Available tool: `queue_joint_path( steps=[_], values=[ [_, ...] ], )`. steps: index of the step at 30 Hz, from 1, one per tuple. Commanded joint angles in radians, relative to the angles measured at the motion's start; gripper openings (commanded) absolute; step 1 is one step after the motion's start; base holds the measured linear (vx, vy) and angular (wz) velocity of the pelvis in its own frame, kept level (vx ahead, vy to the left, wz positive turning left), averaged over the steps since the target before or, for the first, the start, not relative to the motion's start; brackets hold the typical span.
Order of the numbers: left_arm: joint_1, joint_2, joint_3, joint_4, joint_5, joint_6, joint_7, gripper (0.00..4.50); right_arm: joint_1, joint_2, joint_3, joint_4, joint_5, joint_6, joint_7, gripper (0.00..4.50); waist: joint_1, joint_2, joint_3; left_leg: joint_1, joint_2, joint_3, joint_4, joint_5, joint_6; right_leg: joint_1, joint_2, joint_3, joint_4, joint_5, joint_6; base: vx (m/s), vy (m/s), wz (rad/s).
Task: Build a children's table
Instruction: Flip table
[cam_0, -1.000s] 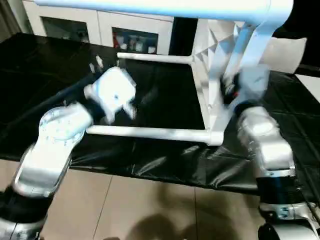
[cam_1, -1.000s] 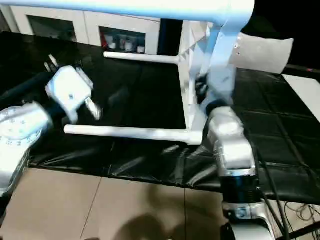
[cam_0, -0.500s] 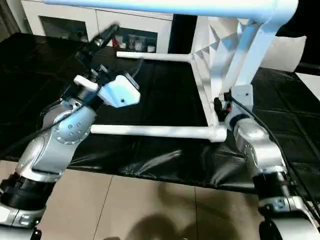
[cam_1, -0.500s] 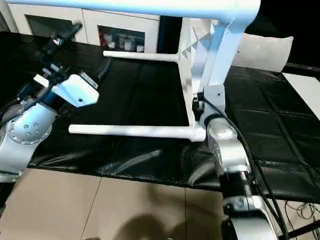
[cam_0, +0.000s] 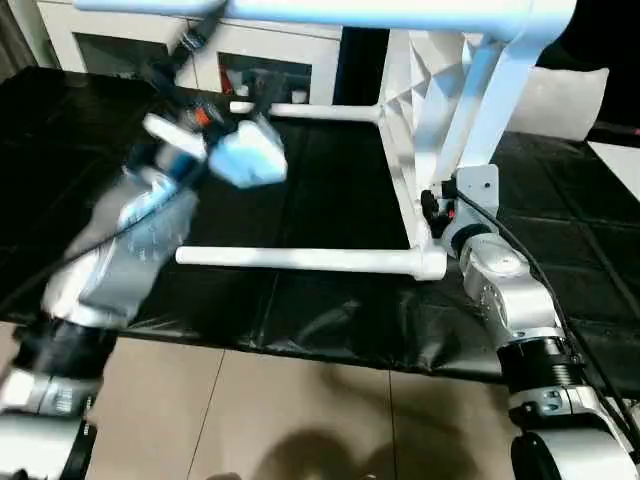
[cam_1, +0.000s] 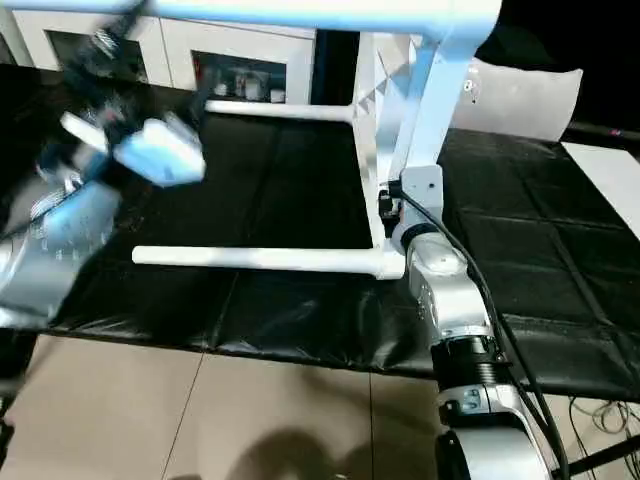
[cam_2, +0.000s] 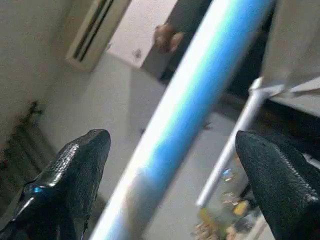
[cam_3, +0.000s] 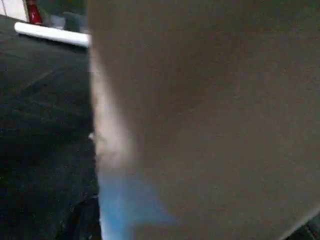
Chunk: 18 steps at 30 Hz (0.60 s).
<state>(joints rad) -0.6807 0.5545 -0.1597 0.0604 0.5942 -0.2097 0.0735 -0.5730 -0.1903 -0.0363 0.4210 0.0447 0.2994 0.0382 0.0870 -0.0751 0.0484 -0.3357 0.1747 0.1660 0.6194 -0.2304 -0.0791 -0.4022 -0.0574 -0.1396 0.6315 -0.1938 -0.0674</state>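
The children's table (cam_0: 430, 120) lay on its side on the black work table (cam_0: 330, 210), legs pointing left, the left gripper (cam_2: 170, 175) spread wide around the upper leg (cam_2: 185, 115); the right gripper's state I couldn't tell.

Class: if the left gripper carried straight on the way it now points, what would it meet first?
Most likely the raised table leg: it crosses between the left gripper's wide-open fingers, though the remaining gap is hard to judge.

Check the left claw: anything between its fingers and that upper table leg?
Nothing visible. In the left wrist view the left claw is wide open with the upper leg crossing the gap between its fingers, untouched by either.
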Motion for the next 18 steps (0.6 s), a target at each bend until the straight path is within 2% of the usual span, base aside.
queue_joint_path(
  steps=[1,4,6,7,8,10,13,16,18],
  values=[
    [-0.048,-0.003,0.023,0.044,0.010,0.018,0.016,4.21,-0.016,-0.034,0.015,-0.002,-0.050,-0.013,-0.003,1.95,0.002,0.017,-0.062,-0.009,0.051,-0.025,-0.069,-0.072,0.001,0.065,-0.103,0.087,-0.084,-0.210,-0.034,0.000,0.000,0.00],
    [-0.105,-0.004,0.026,0.116,-0.004,0.028,0.006,4.14,-0.022,-0.057,0.032,-0.011,-0.079,-0.010,-0.005,1.95,0.005,0.020,-0.062,-0.010,0.052,-0.026,-0.068,-0.068,0.002,0.065,-0.104,0.086,-0.083,-0.209,-0.030,0.000,0.000,0.00],
    [-0.131,-0.007,0.025,0.156,-0.019,0.025,-0.015,3.85,-0.027,-0.071,0.039,-0.019,-0.092,-0.004,-0.005,1.95,0.006,0.020,-0.062,-0.012,0.052,-0.026,-0.068,-0.054,0.007,0.066,-0.105,0.087,-0.082,-0.192,-0.038,0.000,0.000,0.00],
    [-0.140,-0.006,0.020,0.170,-0.017,0.019,-0.020,3.77,-0.030,-0.077,0.042,-0.024,-0.098,-0.002,-0.005,1.95,0.007,0.024,-0.063,-0.012,0.052,-0.026,-0.068,-0.052,0.007,0.067,-0.105,0.087,-0.079,-0.187,-0.041,0.000,0.000,0.00],
    [-0.143,-0.005,0.018,0.176,-0.015,0.016,-0.020,3.73,-0.030,-0.079,0.042,-0.024,-0.101,-0.001,-0.004,1.95,0.006,0.020,-0.064,-0.015,0.052,-0.026,-0.067,-0.042,0.010,0.069,-0.106,0.087,-0.077,-0.177,-0.046,0.000,0.000,0.00],
    [-0.161,-0.008,0.009,0.209,-0.023,0.010,-0.038,3.61,-0.038,-0.100,0.047,-0.038,-0.114,0.014,0.002,1.95,0.011,0.025,-0.066,-0.017,0.050,-0.024,-0.064,-0.010,0.023,0.069,-0.105,0.088,-0.073,-0.139,-0.057,0.000,0.000,0.00],
    [-0.177,-0.014,-0.006,0.239,-0.048,-0.011,-0.086,3.33,-0.057,-0.159,0.072,-0.069,-0.154,0.039,0.022,1.95,0.014,0.025,-0.067,-0.020,0.051,-0.023,-0.062,0.016,0.033,0.069,-0.105,0.089,-0.067,-0.104,-0.070,0.000,0.000,0.00],
    [-0.181,-0.025,-0.012,0.249,-0.079,-0.022,-0.125,3.24,-0.088,-0.222,0.092,-0.090,-0.185,0.054,0.058,1.95,0.021,0.027,-0.071,-0.028,0.046,-0.019,-0.055,0.061,0.061,0.072,-0.101,0.088,-0.058,-0.045,-0.083,0.000,0.000,0.00],
    [-0.171,-0.042,-0.019,0.234,-0.119,-0.028,-0.168,2.88,-0.127,-0.281,0.106,-0.089,-0.213,0.055,0.092,1.95,0.028,0.029,-0.071,-0.030,0.043,-0.016,-0.052,0.067,0.073,0.069,-0.100,0.088,-0.057,-0.050,-0.081,0.000,0.000,0.00]
  ],
)
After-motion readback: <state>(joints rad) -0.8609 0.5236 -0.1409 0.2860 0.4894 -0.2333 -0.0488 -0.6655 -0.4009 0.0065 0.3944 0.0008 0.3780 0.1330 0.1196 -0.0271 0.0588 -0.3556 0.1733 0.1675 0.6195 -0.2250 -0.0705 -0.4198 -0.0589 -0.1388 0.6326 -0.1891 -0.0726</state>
